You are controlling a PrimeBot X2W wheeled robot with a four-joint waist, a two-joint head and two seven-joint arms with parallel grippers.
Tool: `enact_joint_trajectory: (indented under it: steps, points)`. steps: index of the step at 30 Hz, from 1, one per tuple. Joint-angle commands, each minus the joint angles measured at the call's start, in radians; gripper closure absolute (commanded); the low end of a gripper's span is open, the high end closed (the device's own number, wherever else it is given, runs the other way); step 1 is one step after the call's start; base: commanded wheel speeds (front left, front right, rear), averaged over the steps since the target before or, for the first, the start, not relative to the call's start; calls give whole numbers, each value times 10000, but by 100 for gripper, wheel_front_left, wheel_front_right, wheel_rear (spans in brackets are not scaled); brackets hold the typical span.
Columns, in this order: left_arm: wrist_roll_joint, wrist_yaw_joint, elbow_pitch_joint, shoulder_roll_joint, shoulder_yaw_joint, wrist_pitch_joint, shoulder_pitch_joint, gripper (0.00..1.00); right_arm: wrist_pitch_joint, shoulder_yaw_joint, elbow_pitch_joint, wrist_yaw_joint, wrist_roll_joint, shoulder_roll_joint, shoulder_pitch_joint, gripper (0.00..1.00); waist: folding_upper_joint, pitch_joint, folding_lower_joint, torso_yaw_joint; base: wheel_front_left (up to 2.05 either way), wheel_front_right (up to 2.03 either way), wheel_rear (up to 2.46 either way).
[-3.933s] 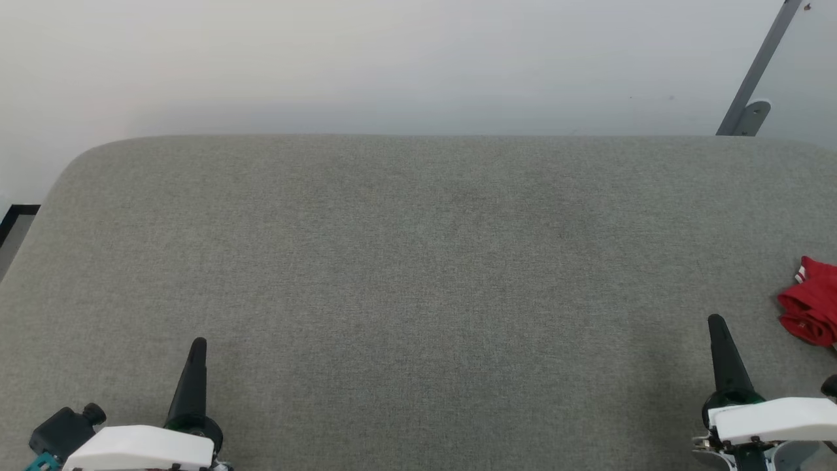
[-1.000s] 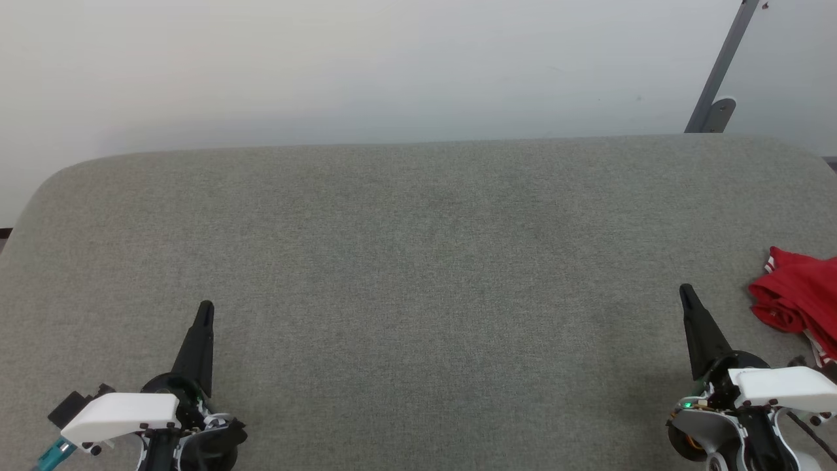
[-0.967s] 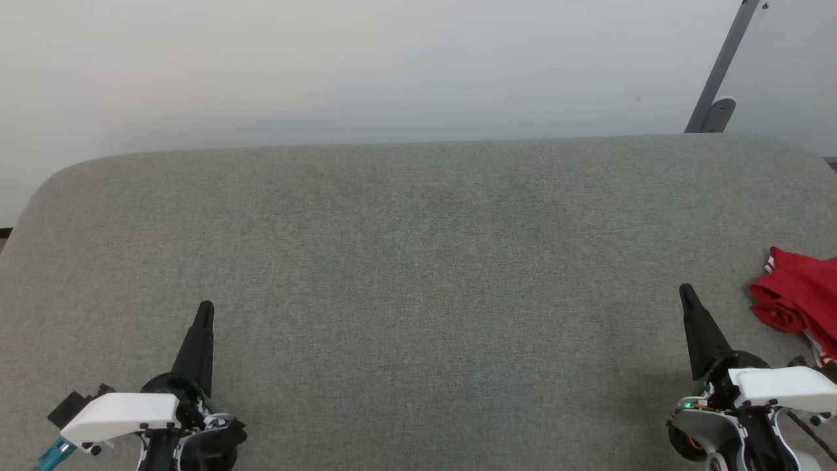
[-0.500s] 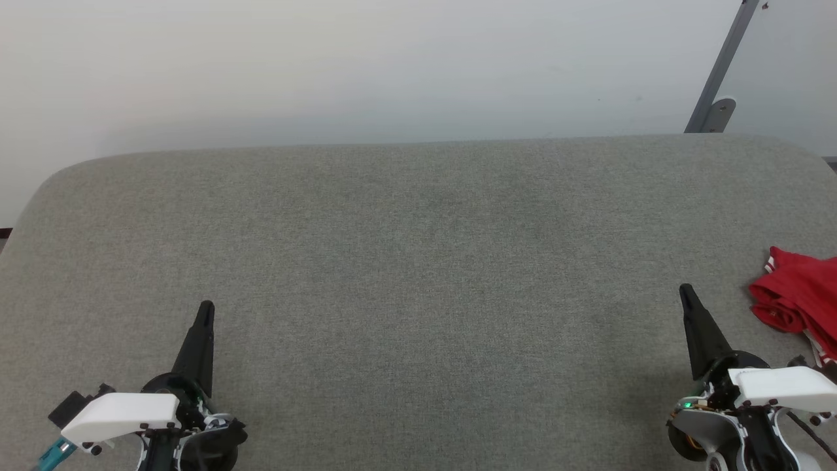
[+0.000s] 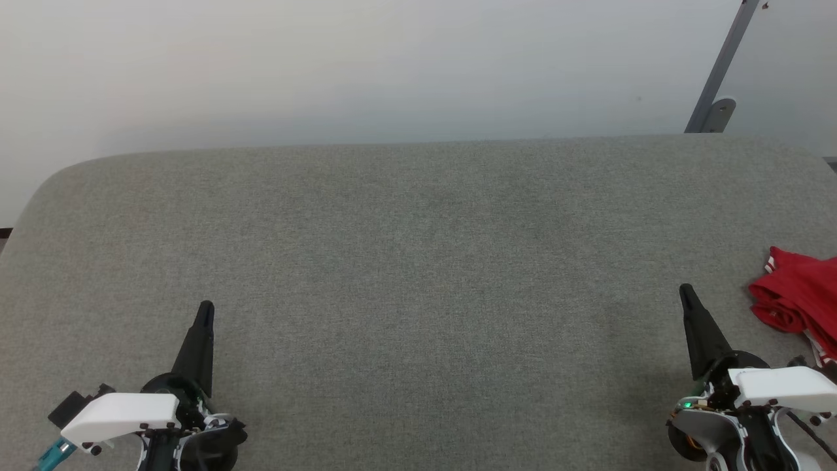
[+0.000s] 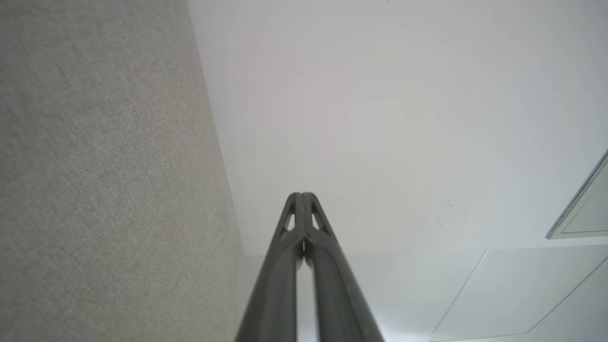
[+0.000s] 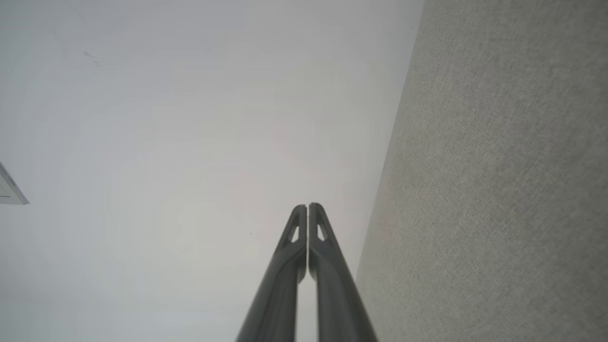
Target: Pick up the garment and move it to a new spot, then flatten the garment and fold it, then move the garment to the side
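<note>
One red shirt [image 5: 794, 297], bunched in a single heap. One grey cloth-covered desk [image 5: 418, 261]. Two hands: one left hand [image 5: 205, 307] and one right hand [image 5: 686, 290], two dark fingers [image 6: 280, 275] on each, four in all. One small green light [image 5: 684, 405]. One slanted metal bar [image 5: 722, 65] with one foot plate [image 5: 716, 112]. One pale wall [image 5: 327, 65] behind.

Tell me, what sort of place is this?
Probably a bare lab or test room: a wide grey fabric-covered surface, a plain white wall behind it, and one crumpled red garment at its right edge.
</note>
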Motion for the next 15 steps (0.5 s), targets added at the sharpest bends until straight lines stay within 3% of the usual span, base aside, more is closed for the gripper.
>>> enact_joint_trajectory:
  steps: [1, 15]
  points:
    - [44, 22, 3, -22, 50, 38, -149, 100, 14, 7, -1, 0, 39, -29, -48, 100, 0, 0, 0, 0, 0, 0, 0]
    - [59, 22, 4, -38, 68, 58, -150, 100, 14, 9, 1, 0, 41, -29, -48, 100, 0, 0, 0, 0, 0, 0, 0]
